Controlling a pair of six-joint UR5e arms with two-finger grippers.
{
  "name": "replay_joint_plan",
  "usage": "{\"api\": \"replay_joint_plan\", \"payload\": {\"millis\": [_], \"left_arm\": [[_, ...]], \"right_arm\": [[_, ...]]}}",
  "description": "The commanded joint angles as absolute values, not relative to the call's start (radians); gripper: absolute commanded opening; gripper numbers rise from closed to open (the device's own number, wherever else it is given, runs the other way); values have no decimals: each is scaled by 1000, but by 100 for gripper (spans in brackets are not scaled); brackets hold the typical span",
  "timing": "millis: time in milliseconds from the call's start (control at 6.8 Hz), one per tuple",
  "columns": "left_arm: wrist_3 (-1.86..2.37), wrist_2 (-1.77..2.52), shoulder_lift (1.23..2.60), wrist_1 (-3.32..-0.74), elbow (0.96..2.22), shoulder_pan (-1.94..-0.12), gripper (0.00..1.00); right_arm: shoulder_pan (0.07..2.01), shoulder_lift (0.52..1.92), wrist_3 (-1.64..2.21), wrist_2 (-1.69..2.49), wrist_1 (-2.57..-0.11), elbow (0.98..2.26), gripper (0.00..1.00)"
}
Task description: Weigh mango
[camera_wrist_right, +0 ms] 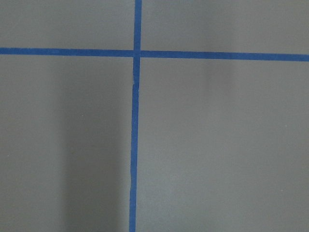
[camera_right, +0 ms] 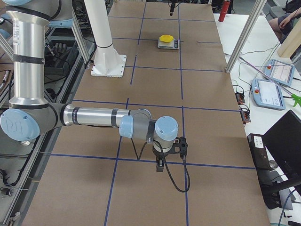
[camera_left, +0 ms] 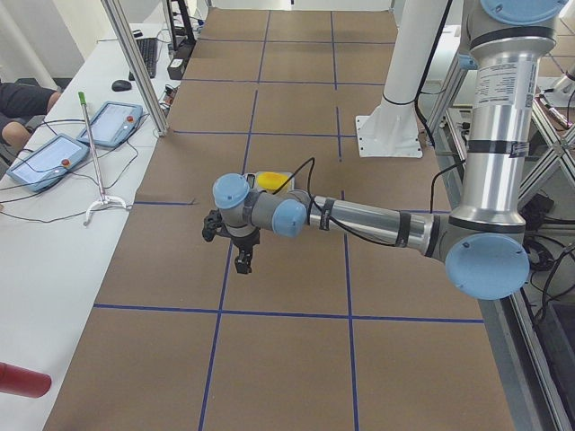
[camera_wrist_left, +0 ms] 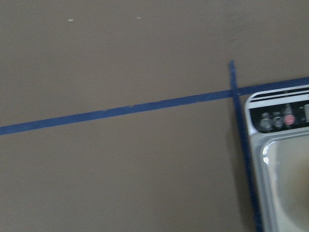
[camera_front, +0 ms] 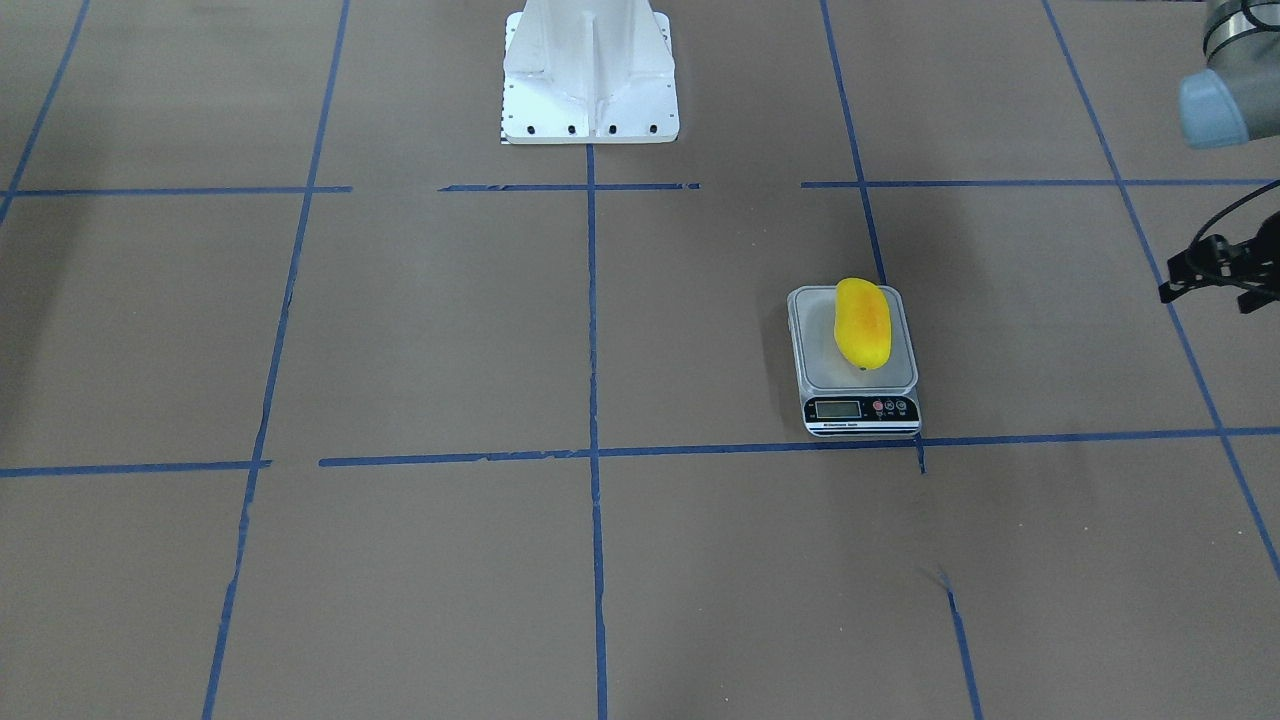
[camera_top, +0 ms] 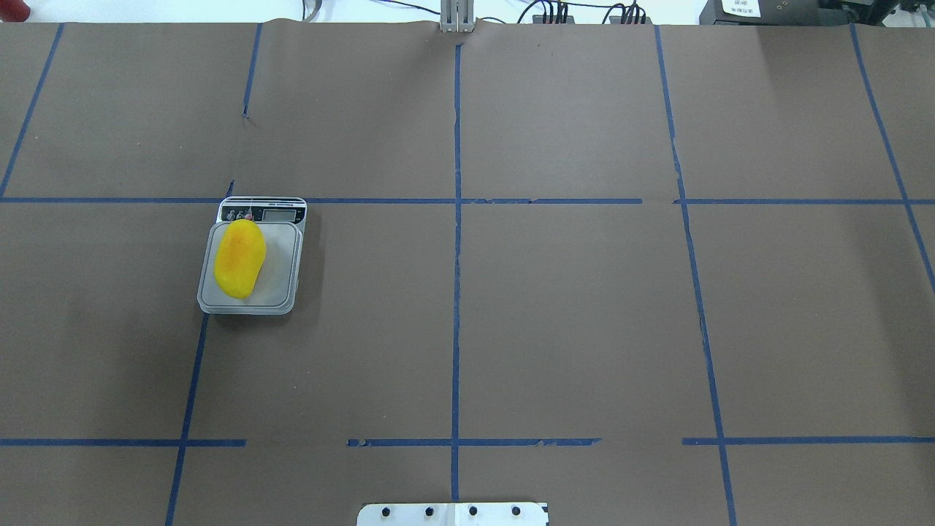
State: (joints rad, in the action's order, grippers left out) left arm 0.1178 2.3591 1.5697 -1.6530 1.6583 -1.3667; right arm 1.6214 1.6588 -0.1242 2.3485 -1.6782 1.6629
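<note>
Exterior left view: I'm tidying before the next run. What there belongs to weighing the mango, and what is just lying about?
For the job:
mango
digital scale under it

Lying about, on the side bench:
teach pendant
second teach pendant
keyboard
mouse
green-tipped rod on a stand
red cylinder

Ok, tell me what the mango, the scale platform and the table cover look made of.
Mango: smooth, evenly bright yellow-orange skin with slight sheen; real fruit or plastic replica, the look leaves it open.
Scale platform: pale grey with a soft gloss, probably plastic, possibly brushed metal.
Table cover: matte brown, no shine, paper-like sheet under blue tape lines.
</note>
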Motion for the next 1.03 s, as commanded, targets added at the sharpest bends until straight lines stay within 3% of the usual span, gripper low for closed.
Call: {"api": "replay_joint_plan", "payload": {"millis": [0, 882], "left_arm": [[-12, 2358, 1532, -1654, 1567, -1524, 100], [-147, 2356, 1549, -1450, 1598, -1635, 100]], "right_arm": [[1621, 1658, -124, 2349, -1678, 1663, 100], [1621, 1660, -124, 2349, -1678, 1663, 100]]}}
